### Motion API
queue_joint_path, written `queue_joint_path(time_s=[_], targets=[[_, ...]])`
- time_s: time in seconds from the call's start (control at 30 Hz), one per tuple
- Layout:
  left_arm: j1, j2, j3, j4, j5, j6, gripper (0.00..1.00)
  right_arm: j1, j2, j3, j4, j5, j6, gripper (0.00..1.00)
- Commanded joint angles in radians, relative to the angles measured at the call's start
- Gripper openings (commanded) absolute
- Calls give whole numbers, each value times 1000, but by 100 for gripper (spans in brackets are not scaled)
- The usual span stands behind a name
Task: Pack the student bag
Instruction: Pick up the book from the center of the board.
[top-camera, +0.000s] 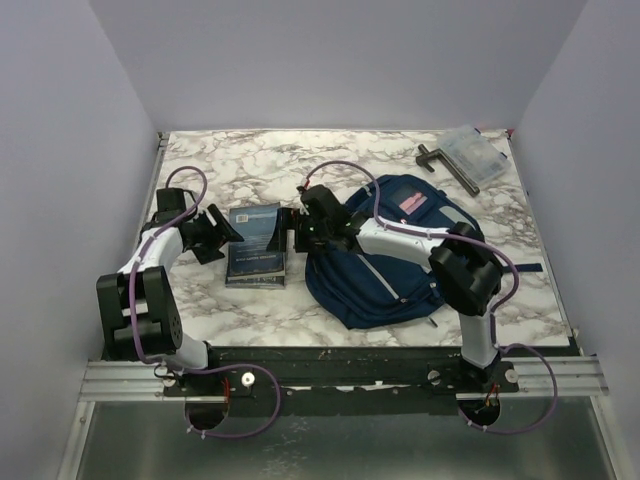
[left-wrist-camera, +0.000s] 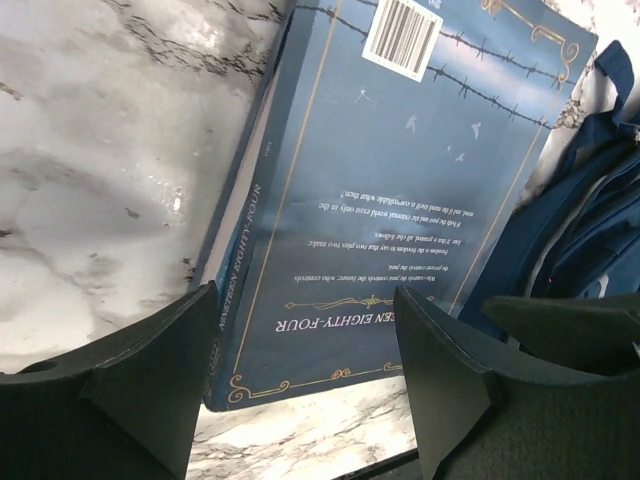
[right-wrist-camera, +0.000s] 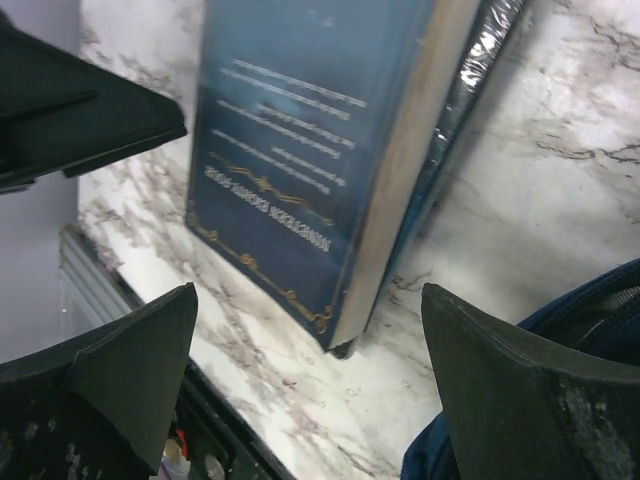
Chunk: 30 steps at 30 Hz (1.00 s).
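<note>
Both spread, left pincer (top-camera: 222, 232) and right pincer (top-camera: 297, 228) flank the book (top-camera: 257, 245) on the desk (top-camera: 250, 160); next, grip it for the student bag (top-camera: 350, 290).

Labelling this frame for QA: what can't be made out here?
- Top view: whether the student bag is open; the right arm lies across it.
- Top view: what the clear case holds; too small.
- Right wrist view: the book's far end; cut off by the top edge.
- Both wrist views: the book's front cover; it lies face down.
</note>
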Motion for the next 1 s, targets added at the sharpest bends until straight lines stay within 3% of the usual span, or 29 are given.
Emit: queue_joint_path(time_s=[0.0,0.43,0.7,0.83,0.97], targets=[[-47,23,16,-5,-17,15,72,-9,58,19,-13,26,41,96],[-181,42,2,30,55,-2,71,-32,150,51,-27,-14,58,95],[-181,56,-1,31,58,-10,71,-111,165,-28,139,-262,71,88],[-177,48,1,28,40,-12,72,-139,131,-31,64,-226,7,93],[-169,37,-1,26,25,-13,72,-158,197,82,-77,-286,-89,93]])
